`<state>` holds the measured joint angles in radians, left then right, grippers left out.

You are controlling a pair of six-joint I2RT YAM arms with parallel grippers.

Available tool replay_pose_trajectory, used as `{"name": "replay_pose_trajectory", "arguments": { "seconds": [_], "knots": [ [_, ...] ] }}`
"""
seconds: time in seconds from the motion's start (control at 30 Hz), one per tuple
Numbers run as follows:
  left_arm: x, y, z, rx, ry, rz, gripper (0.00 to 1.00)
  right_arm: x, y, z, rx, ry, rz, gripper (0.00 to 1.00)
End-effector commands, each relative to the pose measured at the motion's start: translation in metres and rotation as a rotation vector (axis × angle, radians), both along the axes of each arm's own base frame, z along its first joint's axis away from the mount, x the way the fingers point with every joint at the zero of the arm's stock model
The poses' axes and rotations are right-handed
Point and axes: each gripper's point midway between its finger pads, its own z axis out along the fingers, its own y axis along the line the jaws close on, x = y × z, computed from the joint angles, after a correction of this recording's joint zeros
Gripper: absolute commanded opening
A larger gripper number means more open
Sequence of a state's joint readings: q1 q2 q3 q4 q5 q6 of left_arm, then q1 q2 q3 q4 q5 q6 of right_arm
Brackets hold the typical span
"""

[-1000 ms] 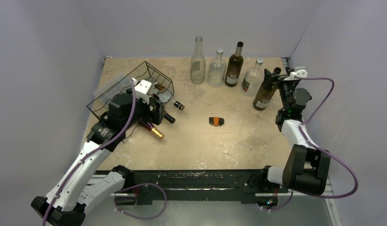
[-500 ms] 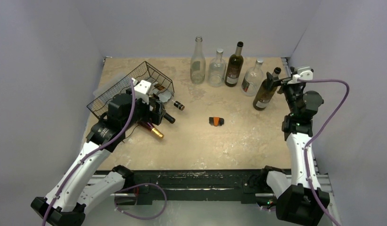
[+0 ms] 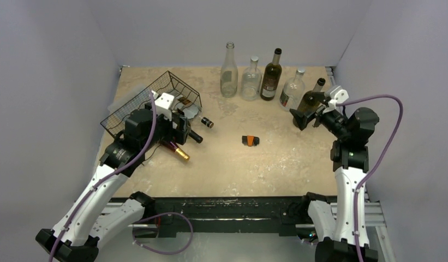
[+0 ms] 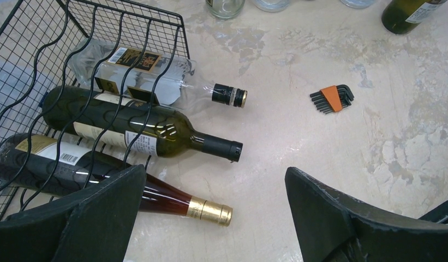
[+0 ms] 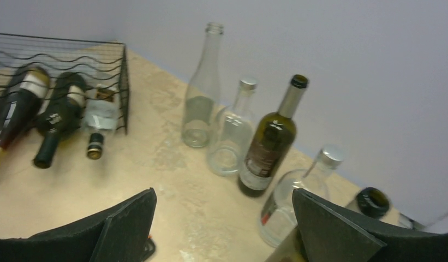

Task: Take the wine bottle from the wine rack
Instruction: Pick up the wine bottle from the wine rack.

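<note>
The black wire wine rack stands at the table's left, and three bottles lie in it with their necks sticking out to the right. In the left wrist view these are a clear bottle, a dark green wine bottle and a dark gold-capped wine bottle. My left gripper hangs open well above the gold-capped neck and holds nothing. My right gripper is open at the far right, in front of an upright olive bottle.
Several upright bottles line the back wall: a tall clear one, a squat clear one, a dark one and another clear one. An orange hex-key set lies mid-table. Walls close in on the left, right and back.
The right arm has straightened up, and its gripper has come forward from beside the olive bottle's neck and turned left in front of that bottle. The left arm and the rack bottles have not moved.
</note>
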<state>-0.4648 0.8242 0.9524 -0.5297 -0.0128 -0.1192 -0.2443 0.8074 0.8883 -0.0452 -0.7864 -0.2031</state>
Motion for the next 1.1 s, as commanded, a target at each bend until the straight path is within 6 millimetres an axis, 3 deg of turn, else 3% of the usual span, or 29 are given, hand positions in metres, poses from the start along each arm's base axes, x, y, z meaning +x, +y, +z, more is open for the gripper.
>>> {"name": "replay_pose_trajectory", "arguments": {
  "seconds": [0.0,0.17,0.47,0.67,1.07],
  "knots": [
    [0.007,0.000,0.008,-0.014,-0.047,0.012,1.00,-0.027,0.031,-0.033,0.034,0.089,0.205,0.99],
    [0.009,-0.002,0.004,-0.011,-0.034,0.002,1.00,-0.030,0.032,-0.060,0.051,0.118,0.209,0.99],
    [0.009,-0.010,-0.019,0.001,0.012,-0.037,1.00,-0.027,0.022,-0.054,0.051,0.061,0.116,0.99],
    [-0.006,-0.018,-0.029,-0.076,0.172,-0.022,1.00,-0.032,0.024,-0.049,0.046,0.033,0.117,0.99],
    [-0.042,-0.032,0.003,-0.289,0.233,-0.059,1.00,-0.038,0.028,-0.045,0.048,0.010,0.135,0.99]
  ]
}}
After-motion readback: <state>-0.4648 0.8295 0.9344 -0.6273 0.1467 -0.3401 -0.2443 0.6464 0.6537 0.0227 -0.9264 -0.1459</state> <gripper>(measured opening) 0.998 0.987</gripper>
